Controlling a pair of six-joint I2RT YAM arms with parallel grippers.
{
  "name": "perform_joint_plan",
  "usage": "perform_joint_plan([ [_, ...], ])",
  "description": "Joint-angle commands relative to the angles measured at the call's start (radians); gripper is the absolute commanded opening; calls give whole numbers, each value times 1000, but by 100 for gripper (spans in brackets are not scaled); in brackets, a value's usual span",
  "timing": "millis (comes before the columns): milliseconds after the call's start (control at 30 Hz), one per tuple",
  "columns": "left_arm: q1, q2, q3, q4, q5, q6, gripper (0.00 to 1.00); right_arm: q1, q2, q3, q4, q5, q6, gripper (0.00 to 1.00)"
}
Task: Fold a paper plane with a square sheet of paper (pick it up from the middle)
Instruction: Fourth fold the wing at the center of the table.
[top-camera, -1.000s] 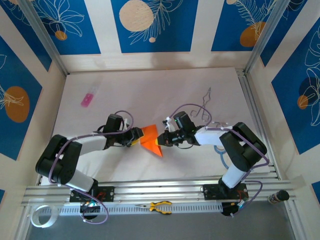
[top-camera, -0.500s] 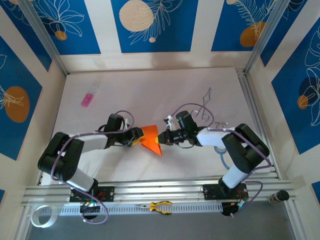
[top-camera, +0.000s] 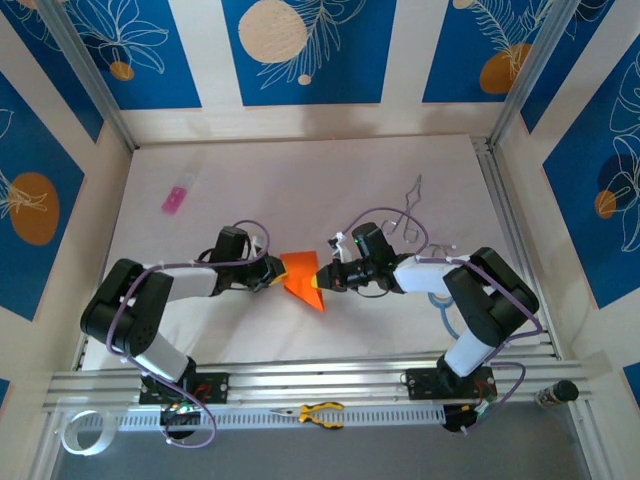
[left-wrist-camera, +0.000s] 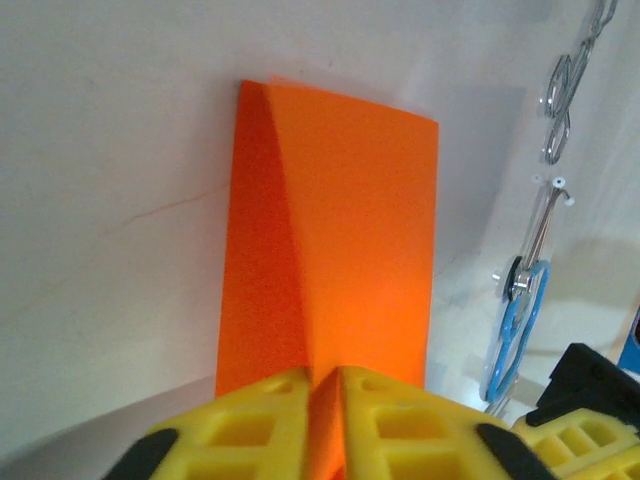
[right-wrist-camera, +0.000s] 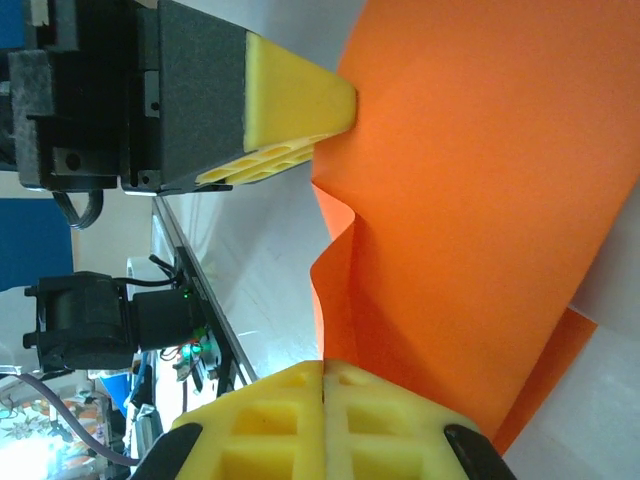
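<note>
The orange sheet of paper (top-camera: 301, 276) is a narrower creased shape with a point toward the near edge, held just above the table between both grippers. My left gripper (top-camera: 275, 273) is closing on its left side; in the left wrist view the paper (left-wrist-camera: 350, 220) runs away from the gripper (left-wrist-camera: 322, 372) with a lengthwise fold. My right gripper (top-camera: 321, 280) is shut on the opposite edge. From the right wrist the paper (right-wrist-camera: 480, 180) buckles just above that gripper (right-wrist-camera: 323, 365), and the left gripper's finger (right-wrist-camera: 300, 95) touches the far edge.
A small pink object (top-camera: 176, 198) lies at the back left. A metal scissors-like tool (top-camera: 410, 200) lies at the back right, with a blue-handled tool (left-wrist-camera: 512, 335) near the right arm. Yellow-handled pliers (top-camera: 320, 412) rest on the front rail.
The left gripper is closing on the paper; the right stays shut on it. The left arm's elbow has swung slightly forward and the paper sits about as before.
</note>
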Motion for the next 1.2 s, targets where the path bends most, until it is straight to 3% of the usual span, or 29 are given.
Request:
perform_joint_plan([
  [0, 11, -21, 6, 18, -22, -8, 9, -6, -26, 4, -73, 29, -36, 8],
  [200, 9, -75, -19, 48, -81, -54, 1, 7, -110, 50, -291, 241, -108, 23],
  [400, -3, -152, -72, 52, -180, -111, 0, 40, -237, 62, -438, 477, -130, 27],
  [600, -33, -230, -122, 37, -301, -185, 0, 144, -294, 13, -350, 639, -177, 27],
  [700, -51, -245, -122, 27, -329, -204, 0, 265, -284, -26, -235, 830, -294, 28],
  [767, -65, -249, -121, 23, -344, -219, 0, 353, -276, -69, -112, 972, -396, 33],
  [900, -99, -264, -121, 22, -389, -249, 0, 416, -229, -78, -24, 974, -510, 36],
  [1033, -113, -274, -120, 14, -407, -261, 0, 496, -148, -52, 18, 1099, -629, 35],
  [1167, -115, -289, -120, 0, -403, -253, 0, 507, -111, -38, 36, 1176, -634, 33],
])
